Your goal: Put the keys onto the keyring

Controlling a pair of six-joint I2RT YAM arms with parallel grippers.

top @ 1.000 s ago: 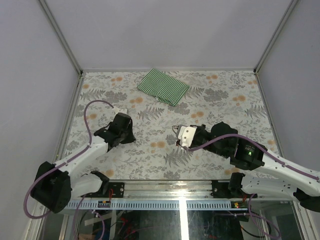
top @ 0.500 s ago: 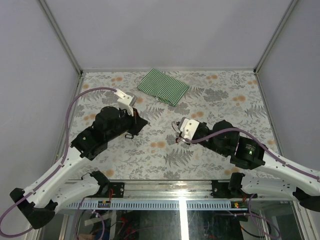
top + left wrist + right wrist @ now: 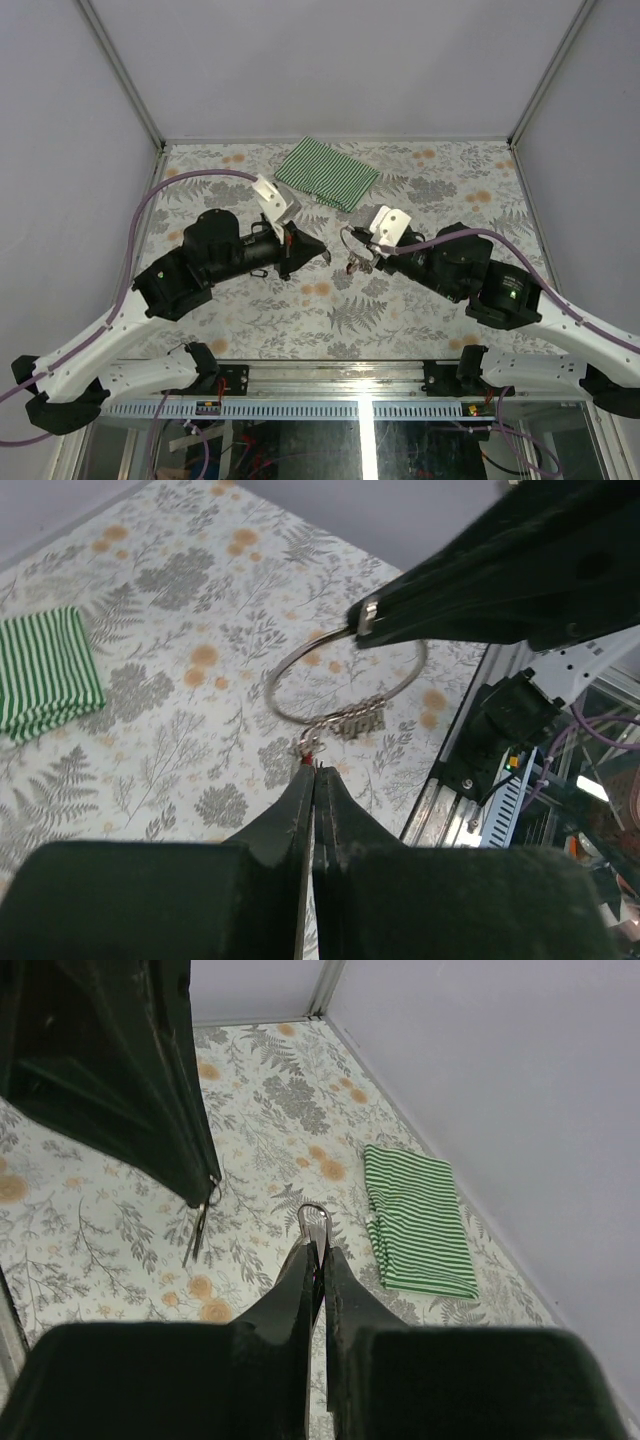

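Floral-patterned table [image 3: 440, 185] boxed in by grey walls [image 3: 60, 150] at its left, far and right edges, with a metal rail [image 3: 330, 372] along the near edge. Open table lies on every side of the two arms. A folded green-and-white striped cloth [image 3: 327, 172] lies by the far edge, apart from both.

Above the table's middle, the right fingers [image 3: 300, 1280] are closed on a thin silver wire keyring [image 3: 350, 723]. Its loop faces the left fingers [image 3: 295, 810], and a silver metal charm [image 3: 308, 762] hangs beneath. The left fingers, closed just beside it, pinch what looks like a small silver key with a black tag [image 3: 198, 1232], dangling lengthwise toward the table.
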